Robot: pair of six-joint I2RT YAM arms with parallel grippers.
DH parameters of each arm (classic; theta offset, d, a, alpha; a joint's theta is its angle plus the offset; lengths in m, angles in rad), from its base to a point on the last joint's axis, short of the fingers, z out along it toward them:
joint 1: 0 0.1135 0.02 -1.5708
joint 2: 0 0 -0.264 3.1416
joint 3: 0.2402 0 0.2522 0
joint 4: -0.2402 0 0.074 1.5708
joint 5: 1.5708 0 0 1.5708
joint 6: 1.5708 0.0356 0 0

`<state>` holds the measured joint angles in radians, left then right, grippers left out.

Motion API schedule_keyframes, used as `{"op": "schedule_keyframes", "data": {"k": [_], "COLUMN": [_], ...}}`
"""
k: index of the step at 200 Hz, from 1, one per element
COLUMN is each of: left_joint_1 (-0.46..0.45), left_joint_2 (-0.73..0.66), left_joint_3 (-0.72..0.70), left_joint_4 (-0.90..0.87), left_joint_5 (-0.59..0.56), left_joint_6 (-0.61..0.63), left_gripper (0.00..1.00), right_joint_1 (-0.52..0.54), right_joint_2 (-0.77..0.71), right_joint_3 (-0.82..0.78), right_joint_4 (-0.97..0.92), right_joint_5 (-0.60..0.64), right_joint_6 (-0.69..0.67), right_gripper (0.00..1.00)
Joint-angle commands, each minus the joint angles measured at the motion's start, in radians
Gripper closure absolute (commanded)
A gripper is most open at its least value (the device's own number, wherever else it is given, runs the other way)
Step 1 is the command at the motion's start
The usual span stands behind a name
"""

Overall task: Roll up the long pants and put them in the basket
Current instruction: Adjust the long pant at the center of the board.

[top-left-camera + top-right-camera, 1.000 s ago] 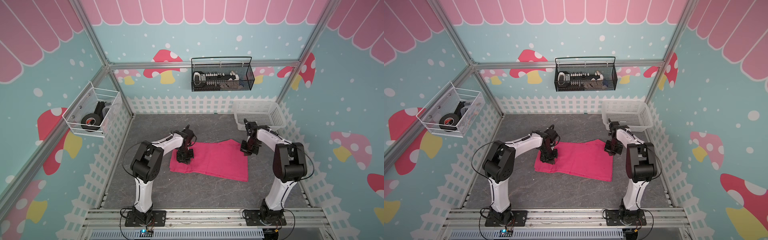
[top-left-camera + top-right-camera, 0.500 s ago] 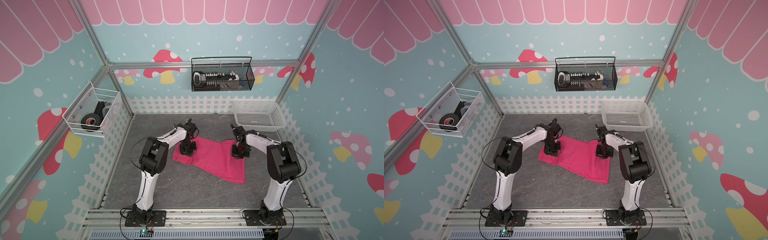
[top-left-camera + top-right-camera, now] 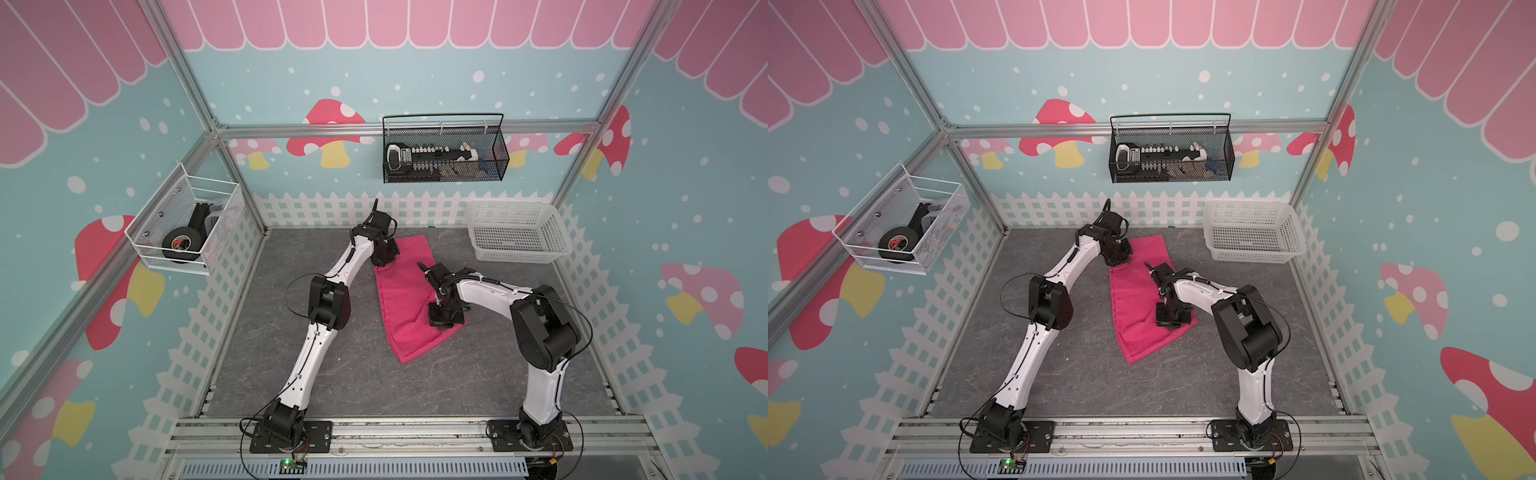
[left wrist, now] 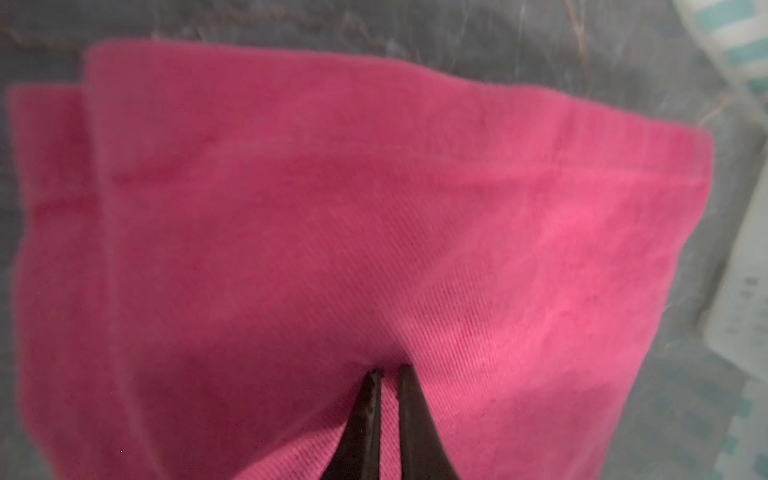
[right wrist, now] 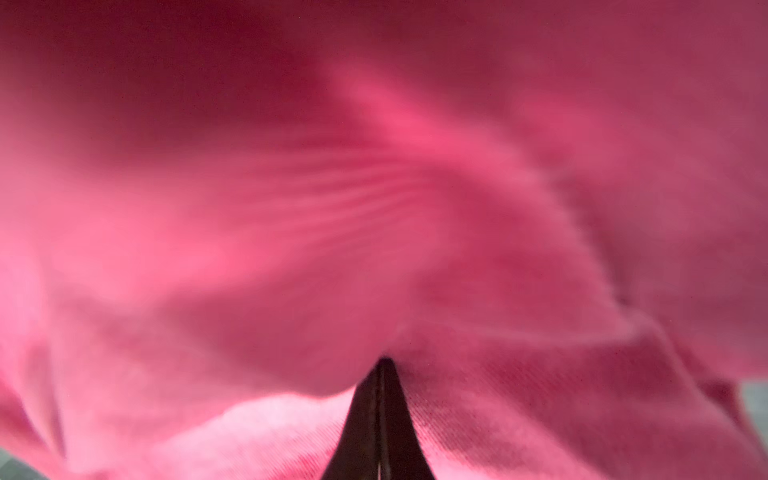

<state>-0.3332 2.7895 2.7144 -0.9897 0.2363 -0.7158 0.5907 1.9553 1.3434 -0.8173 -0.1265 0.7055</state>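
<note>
White-shelled left arm [image 3: 308, 362] and right arm [image 3: 486, 291], black joints (thin black cables alongside), dark tapered fingers [image 4: 365, 419]

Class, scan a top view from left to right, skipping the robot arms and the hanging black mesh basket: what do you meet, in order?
White wire wall basket holding a black tape roll → hot-pink cloth long pants → white plastic lattice basket.

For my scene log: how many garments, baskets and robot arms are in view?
Garments: 1, long pants
Baskets: 3, white plastic basket, white wire basket, black mesh basket
Robot arms: 2, left arm, right arm
Total: 6
</note>
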Motion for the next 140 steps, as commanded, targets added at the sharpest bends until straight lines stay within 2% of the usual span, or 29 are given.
{"op": "schedule_keyframes", "data": {"k": [1, 42, 69, 76, 90, 101, 116, 140], "left_joint_1": [0.036, 0.070, 0.118, 0.130, 0.149, 0.162, 0.186, 0.241], "left_joint_2": [0.018, -0.020, -0.095, -0.131, -0.232, -0.327, -0.477, -0.716], "left_joint_3": [-0.023, -0.002, -0.026, -0.049, -0.124, -0.212, -0.376, -0.694], "left_joint_4": [0.204, 0.347, 0.350, 0.343, 0.312, 0.284, 0.255, 0.242], "left_joint_5": [0.043, 0.056, 0.061, 0.061, 0.042, 0.016, -0.038, -0.101], "left_joint_6": [-0.172, -0.261, -0.250, -0.229, -0.161, -0.094, -0.019, 0.022], "left_gripper": [0.87, 0.86, 0.86, 0.86, 0.86, 0.86, 0.86, 0.86], "right_joint_1": [0.089, 0.185, 0.201, 0.200, 0.208, 0.226, 0.253, 0.288], "right_joint_2": [0.108, 0.166, 0.106, 0.076, 0.010, -0.039, -0.107, -0.162], "right_joint_3": [0.041, 0.227, 0.248, 0.243, 0.246, 0.261, 0.268, 0.208], "right_joint_4": [-0.034, -0.104, -0.148, -0.157, -0.188, -0.226, -0.272, -0.307], "right_joint_5": [-0.109, -0.116, -0.074, -0.056, -0.004, 0.054, 0.129, 0.228], "right_joint_6": [0.004, -0.093, -0.125, -0.135, -0.185, -0.252, -0.361, -0.520], "right_gripper": [1.00, 1.00, 1.00, 0.93, 0.68, 0.57, 0.47, 0.45]}}
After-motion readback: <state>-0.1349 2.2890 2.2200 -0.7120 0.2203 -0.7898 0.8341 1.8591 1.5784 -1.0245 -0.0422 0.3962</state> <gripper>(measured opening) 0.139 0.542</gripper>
